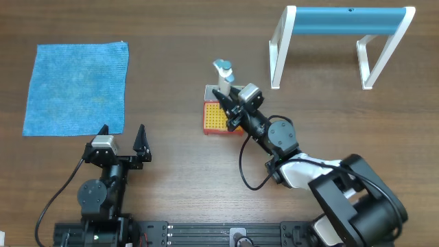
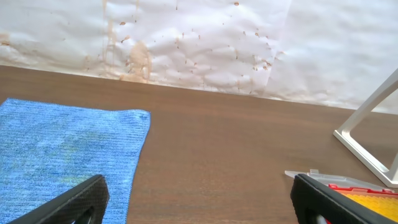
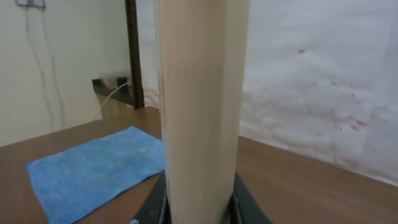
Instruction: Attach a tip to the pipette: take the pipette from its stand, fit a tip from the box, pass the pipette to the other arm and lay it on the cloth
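My right gripper (image 1: 230, 103) is shut on the pipette (image 1: 223, 72), holding it upright over the red tip box (image 1: 215, 118) with its yellow insert. The pipette's pale body (image 3: 202, 106) stands close up in the right wrist view, clamped between my right gripper's (image 3: 199, 211) dark fingers; its lower end is hidden. The blue cloth (image 1: 75, 89) lies flat at the far left of the table. My left gripper (image 1: 123, 134) rests open and holds nothing, just in front of the cloth's near right corner (image 2: 124, 149), with the tip box (image 2: 367, 199) off to its right.
The white pipette stand with a blue top bar (image 1: 343, 31) is at the back right; one of its legs (image 2: 367, 134) shows in the left wrist view. A black cable (image 1: 247, 168) loops beside the right arm. Bare wood lies between cloth and tip box.
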